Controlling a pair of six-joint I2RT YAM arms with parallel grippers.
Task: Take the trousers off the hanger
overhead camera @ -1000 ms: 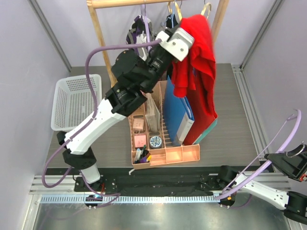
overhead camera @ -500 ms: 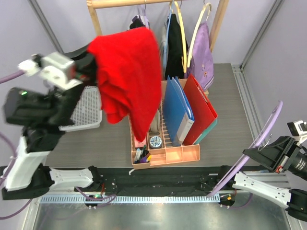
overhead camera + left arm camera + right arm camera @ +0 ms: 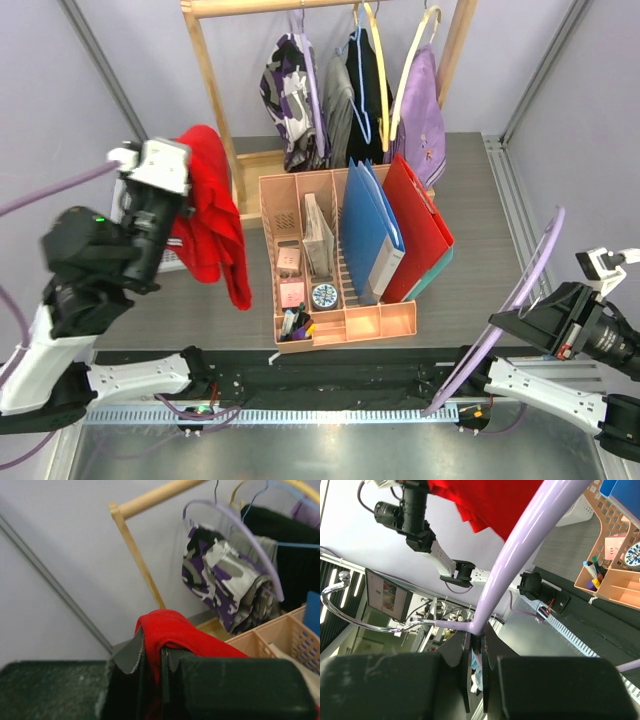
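- Top external view: the trousers (image 3: 212, 215) hang above the left edge of the surface, pinched at their upper fold by the left jaws, with their long axis running straight down.
- Left wrist view confirms the left jaws are pressed together on the red cloth.
- The hanger (image 3: 520, 290) is at the near-right corner, pinched by the right jaws where hook meets arm; its long arm slants from the near edge toward the right edge.
- Trousers and hanger are well apart, so the separation looks done.
- A white basket stands between the peach organizer (image 3: 380, 318) and the left edge; the clothes rack (image 3: 213, 90) stands along the far edge.
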